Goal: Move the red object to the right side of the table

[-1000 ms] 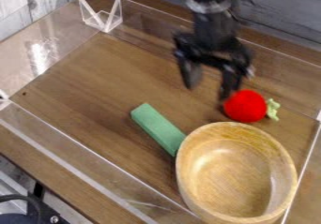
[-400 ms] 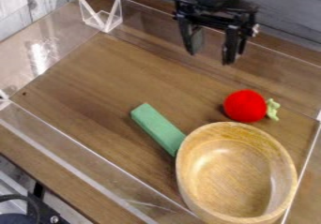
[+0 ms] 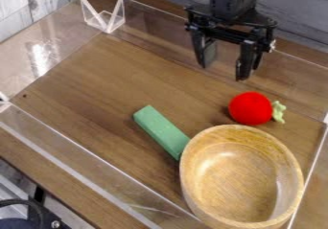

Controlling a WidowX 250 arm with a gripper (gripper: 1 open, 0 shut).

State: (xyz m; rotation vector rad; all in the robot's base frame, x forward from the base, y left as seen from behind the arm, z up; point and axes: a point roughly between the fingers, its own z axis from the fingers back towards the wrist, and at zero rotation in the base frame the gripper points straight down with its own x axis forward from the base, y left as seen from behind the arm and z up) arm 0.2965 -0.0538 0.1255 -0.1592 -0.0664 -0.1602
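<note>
The red object, a small round toy fruit with a green stem on its right, lies on the brown wood-grain table just above the wooden bowl's rim. My gripper hangs above and slightly left of it, pointing down. Its two dark fingers are spread open with nothing between them, and they are clear of the fruit.
A round light wooden bowl fills the front right corner. A flat green rectangular block lies at a slant touching the bowl's left rim. Low clear acrylic walls ring the tabletop, with a folded clear piece at the back left.
The open gripper has risen away from beside the red object and shifted right and toward the back. The fruit, block and bowl have stayed put.
</note>
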